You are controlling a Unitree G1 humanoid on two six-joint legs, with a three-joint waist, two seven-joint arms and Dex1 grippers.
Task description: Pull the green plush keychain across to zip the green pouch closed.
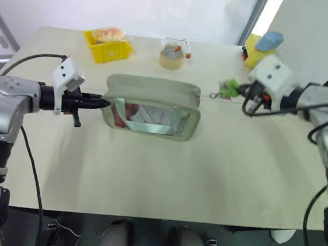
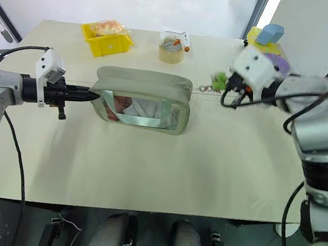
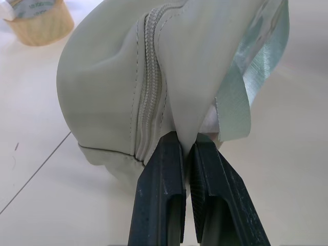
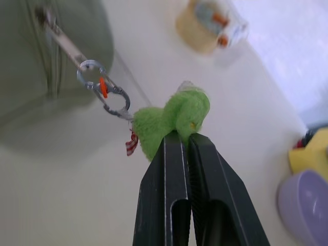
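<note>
The beige table (image 1: 146,180) carried everything, and the green pouch (image 1: 152,107) stood near its middle, long side toward the robot, clear window facing front. It looked a soft, light, boxy bag that would slide or buckle under a sideways pull unless one end was anchored; the fabric at its end seam was the sensible place to pin it. The zipper (image 3: 152,87) ran closed along the top as far as the left wrist view reached, though whether the teeth met fully at the far end could not be told.

Behind the pouch sat a yellow bin (image 1: 108,45) and a roll of tape (image 1: 170,59), both well apart from the work.

The left gripper (image 1: 100,102) had its black fingers pressed together on a fold of the pouch's left end, just beside the teal strap (image 3: 241,97), holding the bag steady.

The green plush keychain (image 4: 171,123) hung off the pouch's right end, its metal clasp (image 4: 105,95) and chain drawn out in a line from the zipper pull. Fuzzy and squashy, it would compress rather than slip, so gripping its body seemed fair. The right gripper (image 4: 187,136) pinched that plush between its closed fingers, clear of the bag.
</note>
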